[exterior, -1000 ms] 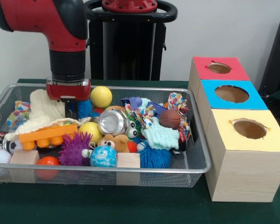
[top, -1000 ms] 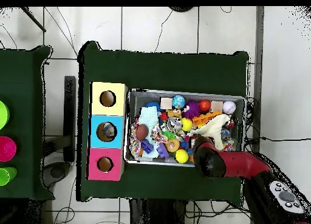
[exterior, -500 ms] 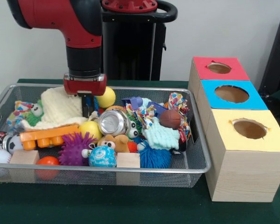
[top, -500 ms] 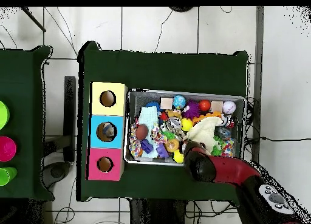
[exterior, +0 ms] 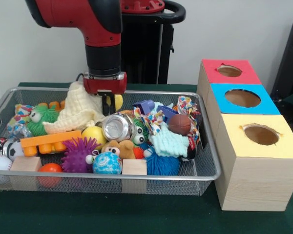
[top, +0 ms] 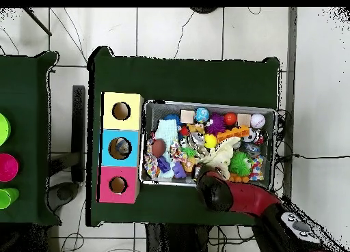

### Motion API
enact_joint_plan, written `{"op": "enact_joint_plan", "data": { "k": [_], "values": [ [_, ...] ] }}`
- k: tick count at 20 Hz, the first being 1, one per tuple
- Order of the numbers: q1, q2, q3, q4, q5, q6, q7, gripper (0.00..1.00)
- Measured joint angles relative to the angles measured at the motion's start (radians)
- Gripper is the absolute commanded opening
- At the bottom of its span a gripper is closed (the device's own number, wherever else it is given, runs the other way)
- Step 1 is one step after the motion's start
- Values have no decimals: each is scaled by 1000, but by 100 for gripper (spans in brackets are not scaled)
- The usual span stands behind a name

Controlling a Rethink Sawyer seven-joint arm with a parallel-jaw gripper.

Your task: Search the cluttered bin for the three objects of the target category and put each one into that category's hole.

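The wire mesh bin (exterior: 136, 178) is full of toys on the green table; it also shows in the overhead view (top: 205, 104). My gripper (exterior: 106, 103) hangs at the bin's back middle, shut on a cream knitted cloth (exterior: 78, 109), whose held corner rises left of the gripper in the front view. The cloth drapes down over the toys to the left. In the overhead view the red arm (top: 236, 194) covers the gripper, and the cloth (top: 220, 154) shows beside it. Three wooden boxes with holes stand right of the bin: red top (exterior: 212, 68), blue top (exterior: 219, 97), yellow top (exterior: 234, 141).
Near the gripper lie a silver can (exterior: 116, 127), a yellow ball (exterior: 94, 134) and a brown ball (exterior: 177, 124). A green plush (exterior: 41, 119), an orange toy (exterior: 49, 141), a purple spiky ball (exterior: 78, 155) and wooden blocks (exterior: 135, 167) fill the front and left.
The arm has moved to the right along the bin's back in the front view, dragging the cream cloth with it. A green plush and orange pieces at the left are now uncovered.
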Motion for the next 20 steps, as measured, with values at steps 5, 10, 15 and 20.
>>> {"op": "enact_joint_plan", "data": {
  "k": [5, 10, 15, 20],
  "values": [
    [14, -11, -9, 31, 40, -40, 0, 0],
    [31, -29, -9, 65, 85, -63, 0, 0],
    [73, -52, -9, 109, 144, -78, 0, 0],
    [125, -80, -9, 176, 199, -77, 0, 0]
  ]
}}
